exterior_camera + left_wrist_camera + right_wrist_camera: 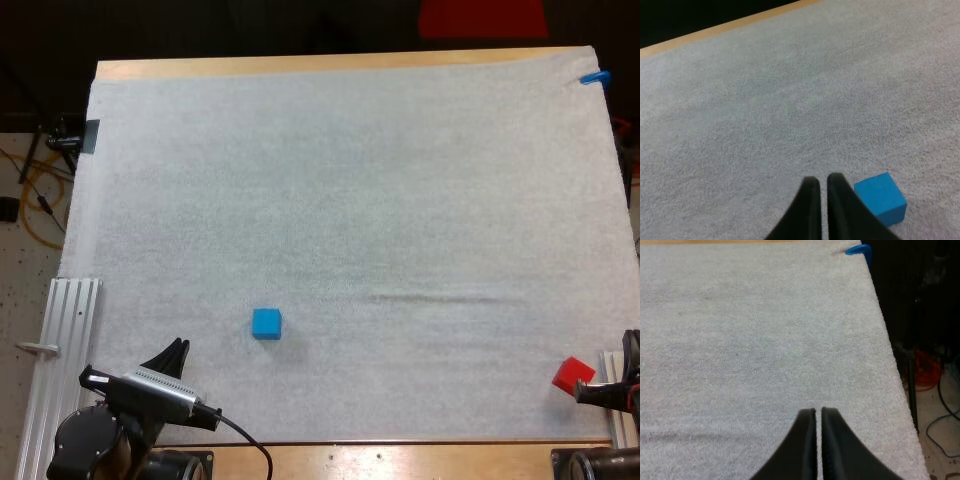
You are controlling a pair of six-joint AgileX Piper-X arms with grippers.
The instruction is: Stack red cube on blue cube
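Red small cube (573, 374) at near-right corner of table (420, 458), handy for closed right pincer (818, 411); blue small cube (266, 323) by closed left pincer (818, 180).

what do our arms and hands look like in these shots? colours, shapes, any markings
Left hand and right hand match: two matte black fingers each, wide at the base, tapering to rounded tips, no markings visible. The left arm is black with rounded joint housings.

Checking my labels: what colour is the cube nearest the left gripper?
The cube is bright blue; the left wrist view shows it best.
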